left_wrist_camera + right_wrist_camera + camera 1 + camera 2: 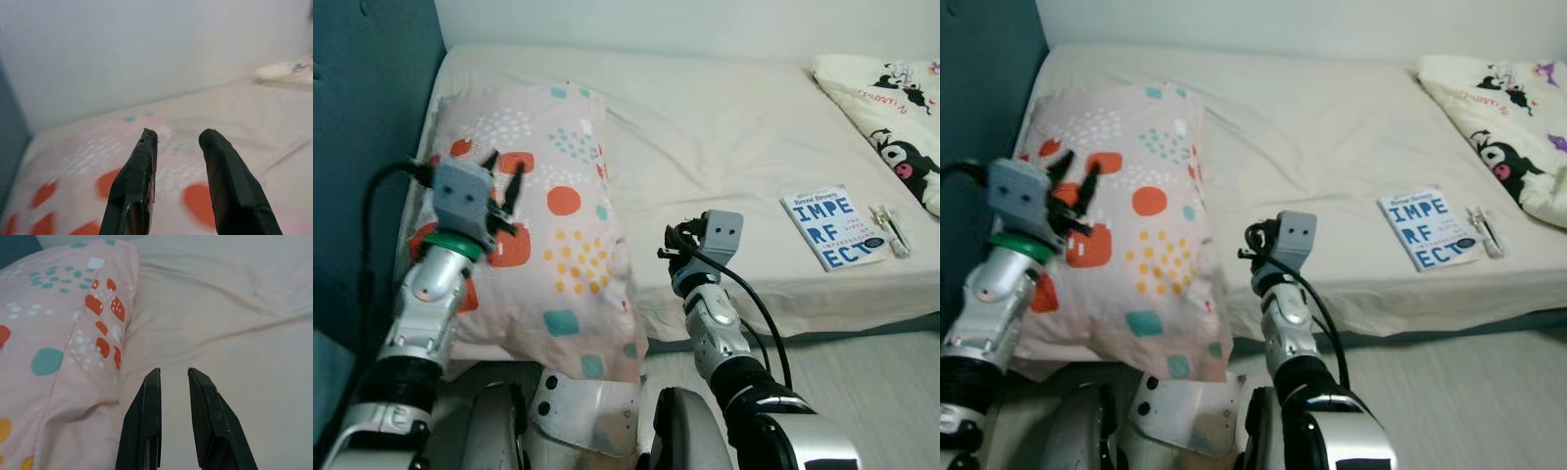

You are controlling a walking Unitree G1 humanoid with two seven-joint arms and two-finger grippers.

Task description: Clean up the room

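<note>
A pink pillow (553, 245) with orange and teal spots lies along the left side of the bed (724, 127), its lower end hanging over the front edge. My left gripper (506, 164) is well above the pillow's left part, open, with nothing between its fingers (134, 186). My right gripper (173, 372) is high over the sheet near the bed's front edge, just right of the pillow (63, 333). Its fingers stand a narrow gap apart, open and holding nothing. A white and blue book (832, 227) lies on the sheet at the front right.
A small pen-like object (893, 231) lies next to the book. A cream blanket with black cartoon figures (891, 98) is bunched at the bed's far right. A teal headboard (362, 108) stands on the left, and grey floor (881, 392) runs along the bed's front.
</note>
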